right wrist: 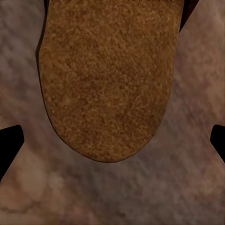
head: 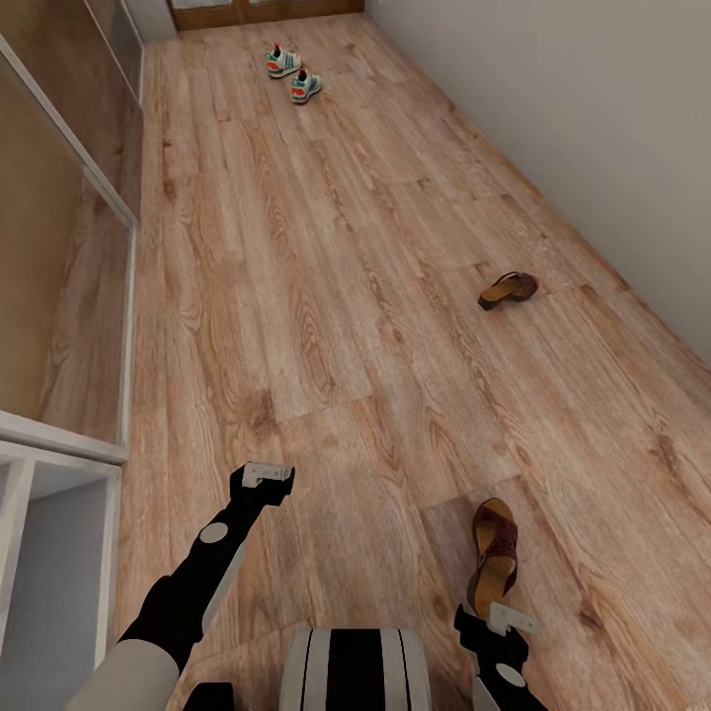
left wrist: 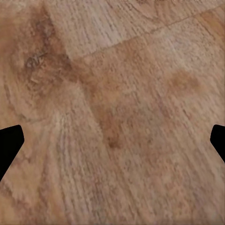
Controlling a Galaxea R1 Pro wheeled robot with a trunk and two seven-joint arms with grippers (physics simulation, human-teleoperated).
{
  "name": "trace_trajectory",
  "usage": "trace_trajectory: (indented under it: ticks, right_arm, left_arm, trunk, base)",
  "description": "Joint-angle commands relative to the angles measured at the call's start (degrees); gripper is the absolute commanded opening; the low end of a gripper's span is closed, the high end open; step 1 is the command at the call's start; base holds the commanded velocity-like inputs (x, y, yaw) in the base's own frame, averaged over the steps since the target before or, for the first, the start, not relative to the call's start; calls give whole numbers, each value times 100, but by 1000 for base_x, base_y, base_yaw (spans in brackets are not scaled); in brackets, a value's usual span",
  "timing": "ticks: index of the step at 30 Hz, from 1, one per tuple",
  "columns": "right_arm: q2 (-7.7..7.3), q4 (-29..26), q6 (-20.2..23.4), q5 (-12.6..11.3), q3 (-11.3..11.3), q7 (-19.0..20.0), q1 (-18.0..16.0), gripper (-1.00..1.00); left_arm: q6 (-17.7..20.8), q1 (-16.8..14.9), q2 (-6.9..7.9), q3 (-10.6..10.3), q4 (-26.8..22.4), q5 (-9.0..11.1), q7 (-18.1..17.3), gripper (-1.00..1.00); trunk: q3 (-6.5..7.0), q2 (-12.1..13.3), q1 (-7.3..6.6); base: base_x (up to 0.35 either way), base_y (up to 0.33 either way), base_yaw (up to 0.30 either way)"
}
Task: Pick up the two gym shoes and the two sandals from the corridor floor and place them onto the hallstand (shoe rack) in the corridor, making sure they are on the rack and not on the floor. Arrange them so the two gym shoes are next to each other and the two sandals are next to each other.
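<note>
Right fingers: spread wide, tips [right wrist: 10, 143] dark at both edges of the right wrist view, nothing pinched; tan insole of the near sandal [right wrist: 105, 79] between them, not touched yet.
Left fingers: also spread, tips [left wrist: 9, 145] over bare corridor floor [left wrist: 117, 93], holding nothing.
Right gripper [head: 509, 622]: just behind the heel end of the near sandal [head: 494, 553], above it.
Left gripper [head: 267, 476]: hovering over planks, well apart from any shoe.
Near sandal: flat on the floor, close before the robot base; long axis almost straight away from the robot, slightly tilted; strap end far, rounded heel end near.
Far sandal [head: 509, 288]: further along, toward the right wall, lying on its side or tilted, long axis across the corridor.
Gym shoes [head: 293, 75]: far end of the corridor, side by side, near each other.
White unit [head: 59, 464]: at the left edge, partly seen; whether the hallstand, cannot tell.
Step in hand, as judged: grasp of the near sandal.
Advice: lower straight down, close across the narrow width at the heel part, not along the length; keep the fingers clear of the floor; lift level.
</note>
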Motion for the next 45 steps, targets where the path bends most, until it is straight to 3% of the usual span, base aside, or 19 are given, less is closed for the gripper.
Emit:
trace_trajectory:
  ticks: [1, 44, 45]
  right_arm:
    - [3, 3, -35, -47, -18, 14, -2, 100]
    - [-1, 3, -35, -47, -18, 14, -2, 100]
    - [1, 4, -35, -47, -18, 14, -2, -100]
  left_arm:
    - [14, -1, -2, 1, -4, -4, -7, 100]
    - [10, -1, -7, 0, 1, -4, -7, 100]
    - [9, -1, -7, 0, -1, -4, -7, 100]
  trunk:
    - [-3, -1, -1]
    - [-3, -1, -1]
    - [-3, -1, -1]
  base:
    - [0, 0, 0]
    - [23, 0, 0]
    - [0, 0, 0]
